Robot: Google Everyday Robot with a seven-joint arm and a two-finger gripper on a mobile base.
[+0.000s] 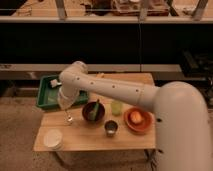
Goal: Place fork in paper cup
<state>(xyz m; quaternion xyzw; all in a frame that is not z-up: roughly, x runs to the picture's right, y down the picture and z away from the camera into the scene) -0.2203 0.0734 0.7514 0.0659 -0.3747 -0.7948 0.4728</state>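
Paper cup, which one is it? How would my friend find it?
Find the wooden table and look at its front left corner. The paper cup sits there alone, in front of the robot's pincer, which hangs over the table's left side. It is plain white and wider than the light-green cup and the shiny steel cup.

Arm (120,92) stretches across, wrist bent down; gripper (63,103) hangs below it, fingers pinched on the fork (68,118).
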